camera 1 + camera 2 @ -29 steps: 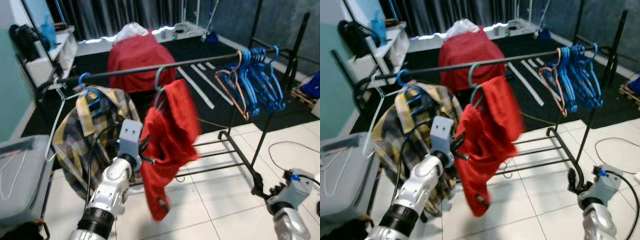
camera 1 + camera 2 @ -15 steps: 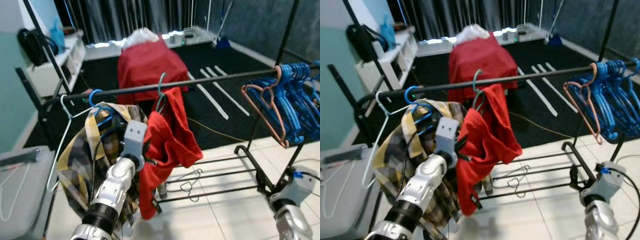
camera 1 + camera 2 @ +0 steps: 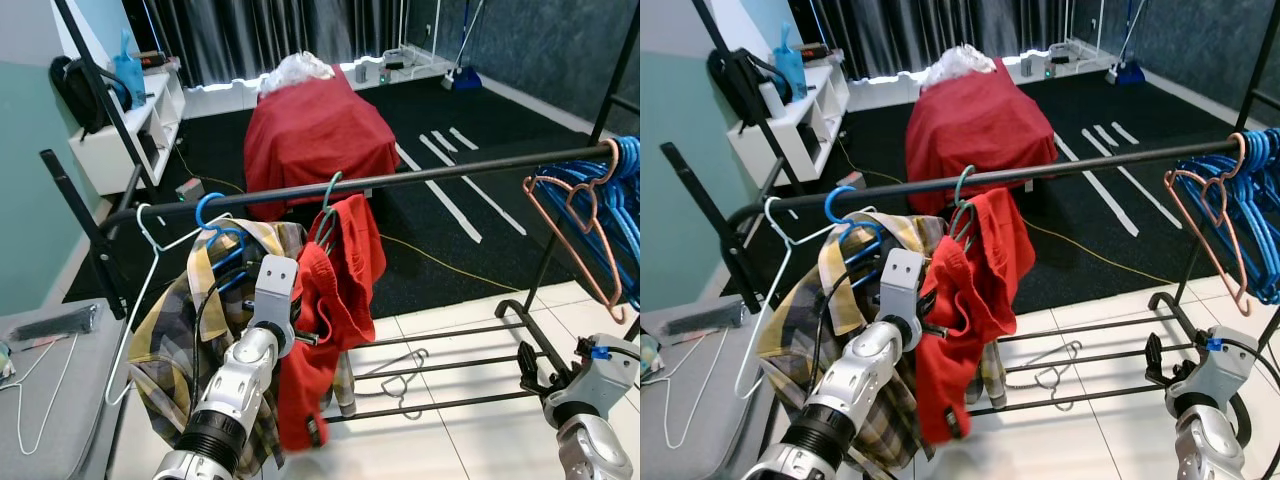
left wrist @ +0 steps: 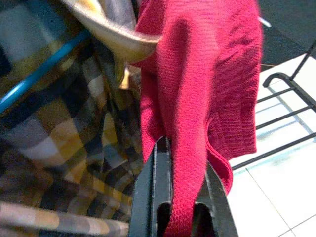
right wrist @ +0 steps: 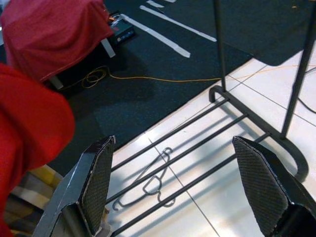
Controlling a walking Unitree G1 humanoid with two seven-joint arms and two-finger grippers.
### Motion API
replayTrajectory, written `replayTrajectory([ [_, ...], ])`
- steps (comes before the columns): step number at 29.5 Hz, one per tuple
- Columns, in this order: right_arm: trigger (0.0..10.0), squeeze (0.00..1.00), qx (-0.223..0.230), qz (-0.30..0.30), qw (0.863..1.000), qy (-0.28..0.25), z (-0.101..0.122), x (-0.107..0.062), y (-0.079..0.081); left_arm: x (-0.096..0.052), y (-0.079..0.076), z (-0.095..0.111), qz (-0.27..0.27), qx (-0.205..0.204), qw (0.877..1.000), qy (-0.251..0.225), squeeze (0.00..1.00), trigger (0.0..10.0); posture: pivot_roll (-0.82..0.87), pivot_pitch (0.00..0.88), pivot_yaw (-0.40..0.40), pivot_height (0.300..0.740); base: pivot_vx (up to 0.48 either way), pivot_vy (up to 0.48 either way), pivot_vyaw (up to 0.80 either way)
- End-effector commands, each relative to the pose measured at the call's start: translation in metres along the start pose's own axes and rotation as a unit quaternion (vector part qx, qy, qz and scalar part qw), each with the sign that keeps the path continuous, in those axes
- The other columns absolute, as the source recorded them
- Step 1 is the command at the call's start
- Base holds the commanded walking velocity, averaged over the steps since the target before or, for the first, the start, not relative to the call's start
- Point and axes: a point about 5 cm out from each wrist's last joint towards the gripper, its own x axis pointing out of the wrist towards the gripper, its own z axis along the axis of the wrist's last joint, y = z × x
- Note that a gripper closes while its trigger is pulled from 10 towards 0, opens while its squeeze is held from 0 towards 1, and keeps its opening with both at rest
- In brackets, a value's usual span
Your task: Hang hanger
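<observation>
A teal hanger [image 3: 326, 203] hooks over the black rack rod [image 3: 450, 172], and a red garment [image 3: 340, 290] hangs from it. My left gripper [image 4: 182, 165] is raised beside the garment and shut on a fold of its red cloth. My left arm [image 3: 245, 375] reaches up in front of a plaid shirt [image 3: 180, 330] on a blue hanger [image 3: 215, 225]. A bare white wire hanger [image 3: 140, 290] hangs at the rod's left end. My right gripper [image 5: 173, 148] is low at the right, open, with nothing between its fingers [image 5: 96, 182].
Several blue hangers [image 3: 1258, 215] and a pink one [image 3: 575, 235] crowd the rod's right end. A wire hanger [image 3: 400, 375] lies on the tiles under the rack's low bars [image 3: 450, 345]. A red-draped block [image 3: 315, 125] stands behind. A grey surface [image 3: 50, 420] is at left.
The whole picture has shifted, so the camera moved. The red garment has stopped swinging out to the right and hangs straighter. My left gripper still holds its cloth.
</observation>
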Motion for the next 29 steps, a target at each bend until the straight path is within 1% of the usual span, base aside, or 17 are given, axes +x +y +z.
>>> replayTrajectory([
  [1,10.0,0.00,-0.003,0.002,1.000,0.014,-0.006,-0.002,0.000,-0.002,0.006,-0.004,0.013,-0.007,1.000,0.009,0.71,10.0,-0.16,0.000,0.095,0.740,0.000,0.000,0.00],
  [2,10.0,0.00,-0.004,0.003,1.000,0.015,-0.006,-0.001,0.001,-0.004,0.006,-0.006,0.011,-0.013,1.000,0.009,1.00,10.0,-0.15,0.000,0.093,0.740,0.000,0.000,0.00],
  [7,10.0,0.00,-0.005,0.004,1.000,0.025,-0.010,-0.001,0.001,-0.012,-0.001,-0.013,-0.035,-0.019,0.999,0.005,1.00,10.0,-0.15,0.000,0.092,0.740,0.000,0.000,0.00],
  [9,10.0,0.00,-0.006,0.000,0.999,0.031,-0.013,-0.003,-0.001,-0.019,0.003,-0.017,-0.049,-0.005,0.999,0.000,1.00,10.0,-0.15,0.000,0.090,0.740,0.000,0.000,0.00],
  [10,10.0,0.00,-0.010,-0.013,0.999,0.047,-0.021,-0.007,-0.009,-0.034,0.017,-0.026,-0.059,0.017,0.998,-0.010,1.00,10.0,-0.14,0.000,0.083,0.740,0.000,0.000,0.00],
  [12,10.0,0.00,-0.011,-0.018,0.998,0.052,-0.023,-0.009,-0.012,-0.039,0.022,-0.027,-0.057,0.019,0.998,-0.013,1.00,10.0,-0.14,0.000,0.083,0.740,0.000,0.000,0.00],
  [15,10.0,0.00,-0.014,-0.029,0.997,0.066,-0.032,-0.014,-0.018,-0.051,0.039,-0.026,-0.031,0.030,0.998,-0.039,1.00,10.0,-0.12,0.000,0.075,0.740,0.000,0.000,0.00],
  [17,10.0,0.00,-0.014,-0.029,0.997,0.066,-0.032,-0.014,-0.018,-0.051,0.039,-0.026,-0.031,0.030,0.998,-0.039,1.00,10.0,-0.12,0.000,0.075,0.740,0.000,0.000,0.00],
  [18,10.0,0.00,-0.018,-0.036,0.996,0.081,-0.040,-0.019,-0.022,-0.059,0.058,-0.028,0.018,0.031,0.998,-0.049,1.00,10.0,-0.12,0.000,0.068,0.740,0.000,0.000,0.00],
  [19,10.0,0.00,-0.018,-0.036,0.996,0.081,-0.040,-0.019,-0.022,-0.059,0.058,-0.028,0.018,0.031,0.998,-0.049,1.00,10.0,-0.12,0.000,0.068,0.740,0.000,0.000,0.00],
  [20,10.0,0.00,-0.020,-0.042,0.994,0.096,-0.049,-0.025,-0.026,-0.066,0.080,-0.034,0.070,0.032,0.996,-0.046,1.00,10.0,-0.10,0.000,0.059,0.740,0.000,0.000,0.00],
  [23,10.0,0.00,-0.020,-0.042,0.994,0.096,-0.049,-0.025,-0.026,-0.066,0.080,-0.034,0.070,0.032,0.996,-0.046,1.00,10.0,-0.10,0.000,0.059,0.740,0.000,0.000,0.00],
  [24,10.0,0.00,-0.020,-0.043,0.993,0.111,-0.058,-0.031,-0.028,-0.071,0.099,-0.045,0.113,0.022,0.993,-0.029,0.37,10.0,-0.10,0.000,0.052,0.740,0.000,0.000,0.00],
  [26,10.0,0.00,-0.020,-0.043,0.993,0.111,-0.058,-0.031,-0.028,-0.071,0.099,-0.045,0.113,0.022,0.993,-0.029,0.37,10.0,-0.10,0.000,0.052,0.740,0.000,0.000,0.00],
  [27,10.0,0.00,-0.017,-0.029,0.991,0.127,-0.071,-0.040,-0.024,-0.074,0.116,-0.059,0.136,-0.004,0.991,-0.012,0.00,10.0,-0.09,0.000,0.039,0.740,0.000,0.000,0.00],
  [28,10.0,0.00,-0.017,-0.029,0.991,0.127,-0.071,-0.040,-0.024,-0.074,0.116,-0.059,0.136,-0.004,0.991,-0.012,0.00,10.0,-0.09,0.000,0.039,0.740,0.000,0.000,0.00],
  [29,10.0,0.00,-0.013,-0.013,0.990,0.139,-0.082,-0.048,-0.020,-0.077,0.126,-0.072,0.147,-0.026,0.989,0.003,0.00,10.0,-0.08,0.000,0.036,0.740,0.000,0.000,0.00],
])
